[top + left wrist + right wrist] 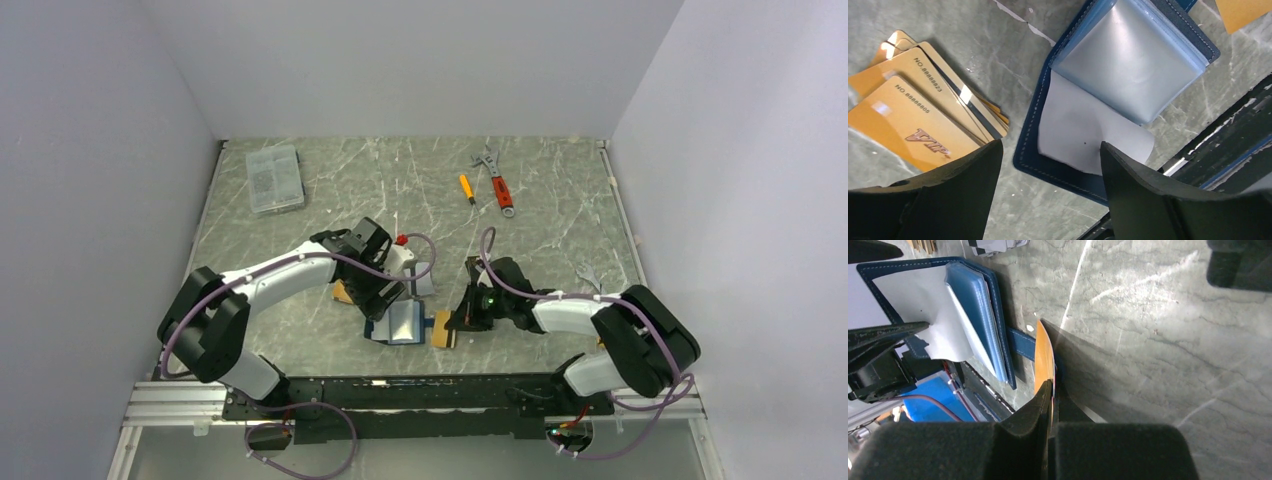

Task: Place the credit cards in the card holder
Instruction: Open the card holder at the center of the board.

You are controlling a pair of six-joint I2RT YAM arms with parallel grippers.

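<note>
Open card holder on the grey marbled counter, close to the near edge and between the two arms. The holder is shown to be navy blue with pale stitching along its rim; a stack of clear, blue-tinted sleeves is folded over one half, and a white paper insert is exposed on the other. Its snap tab is extended toward the right arm. A fanned stack of orange cards, printed with numbers and a "VIP" mark, is laid just beside the holder's left edge. The left end effector is held above the holder's left edge, its jaws spread wide and nothing gripped between them. The right end effector is clenched on a single orange card, seen edge-on from the wrist view and held just beside the tab; whether it touches the counter cannot be told. At the far side, well apart, a clear plastic box, a screwdriver and an adjustable wrench are placed.
</note>
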